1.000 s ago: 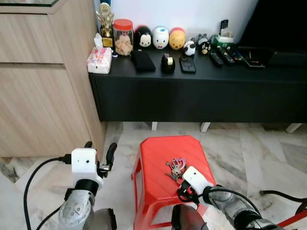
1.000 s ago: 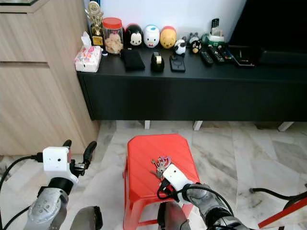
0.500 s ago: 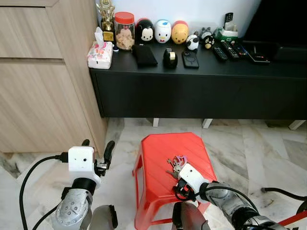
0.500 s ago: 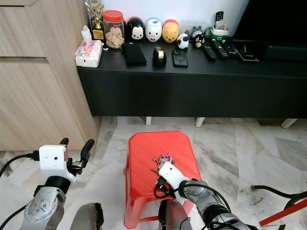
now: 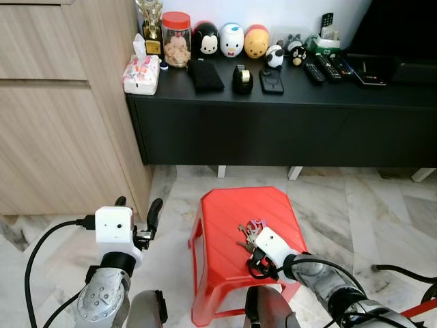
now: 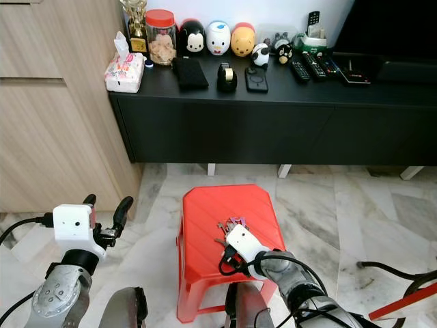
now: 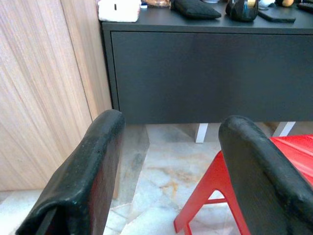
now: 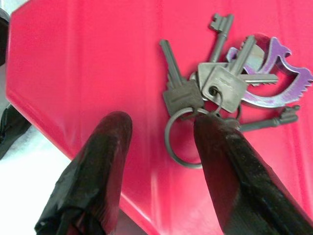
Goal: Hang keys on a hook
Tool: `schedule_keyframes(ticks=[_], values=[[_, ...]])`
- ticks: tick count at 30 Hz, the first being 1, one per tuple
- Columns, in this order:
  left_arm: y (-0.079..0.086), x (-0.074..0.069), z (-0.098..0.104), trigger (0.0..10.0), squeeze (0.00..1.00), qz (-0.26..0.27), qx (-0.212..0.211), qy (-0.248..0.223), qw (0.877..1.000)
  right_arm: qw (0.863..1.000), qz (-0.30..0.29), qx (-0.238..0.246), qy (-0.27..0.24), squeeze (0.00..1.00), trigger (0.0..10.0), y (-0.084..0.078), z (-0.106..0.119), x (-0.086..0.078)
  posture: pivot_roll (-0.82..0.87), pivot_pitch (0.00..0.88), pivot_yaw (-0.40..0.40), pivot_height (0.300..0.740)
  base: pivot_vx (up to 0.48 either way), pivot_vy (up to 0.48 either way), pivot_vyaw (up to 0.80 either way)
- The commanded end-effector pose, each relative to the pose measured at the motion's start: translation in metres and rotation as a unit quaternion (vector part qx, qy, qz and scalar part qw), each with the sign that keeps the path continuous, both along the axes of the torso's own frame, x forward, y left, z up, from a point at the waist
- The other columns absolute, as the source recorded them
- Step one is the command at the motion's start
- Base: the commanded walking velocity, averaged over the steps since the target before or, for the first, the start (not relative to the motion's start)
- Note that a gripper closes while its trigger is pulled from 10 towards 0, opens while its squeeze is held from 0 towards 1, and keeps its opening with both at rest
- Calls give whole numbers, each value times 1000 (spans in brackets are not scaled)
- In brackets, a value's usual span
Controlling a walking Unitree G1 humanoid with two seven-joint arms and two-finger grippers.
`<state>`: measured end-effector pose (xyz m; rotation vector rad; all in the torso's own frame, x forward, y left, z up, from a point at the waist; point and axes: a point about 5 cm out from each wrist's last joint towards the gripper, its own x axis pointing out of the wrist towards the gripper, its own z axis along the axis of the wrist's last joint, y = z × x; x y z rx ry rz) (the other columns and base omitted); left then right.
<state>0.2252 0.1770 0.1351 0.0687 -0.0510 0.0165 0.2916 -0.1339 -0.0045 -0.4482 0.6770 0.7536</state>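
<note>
A bunch of several grey keys (image 5: 247,230) on a ring with a purple charm (image 8: 274,73) lies on top of the red plastic stool (image 5: 225,212). My right gripper (image 5: 252,240) hovers low over the stool just in front of the keys, to their right. Its fingers are open in the right wrist view, and the key ring (image 8: 178,134) lies between them, against one fingertip (image 8: 210,128). Nothing is gripped. My left gripper (image 5: 138,206) is held up left of the stool, open and empty, facing the black console.
A low black TV console (image 5: 287,116) stands behind the stool, carrying a jar, a tissue box (image 5: 141,74), round toy figures, a phone and remotes. A wooden cabinet (image 5: 61,123) closes off the left. The floor is marble, with a black cable (image 5: 403,275) at the right.
My right gripper has crept forward toward the keys, so its white wrist block now sits right beside them. The head view has shifted slightly. The left arm is unchanged.
</note>
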Motion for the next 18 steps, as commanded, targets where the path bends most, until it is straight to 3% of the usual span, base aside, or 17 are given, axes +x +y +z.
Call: schedule_keyframes(ticks=[1, 9, 17, 18], values=[[-2, -2, 2, 10000, 0, -8, 3, 4, 1000, 1000, -8, 3, 9, 0, 10000, -1, 0, 0, 74, 143, -129, 605, 0, 0, 0], [-3, -3, 2, 10000, 0, -8, 5, 7, 1000, 1000, -5, 1, 19, 0, 10000, -2, -2, -2, 76, 146, -128, 605, 0, 0, 0], [-2, -3, 1, 10000, 0, -6, 6, 9, 1000, 999, -47, 2, 20, 0, 10000, -6, -4, -1, 72, 147, -125, 605, 0, 0, 0], [-2, -3, 2, 10000, 0, -7, 6, 10, 1000, 999, -46, 3, 23, 0, 4784, -5, -5, -2, 76, 148, -124, 605, 0, 0, 0]])
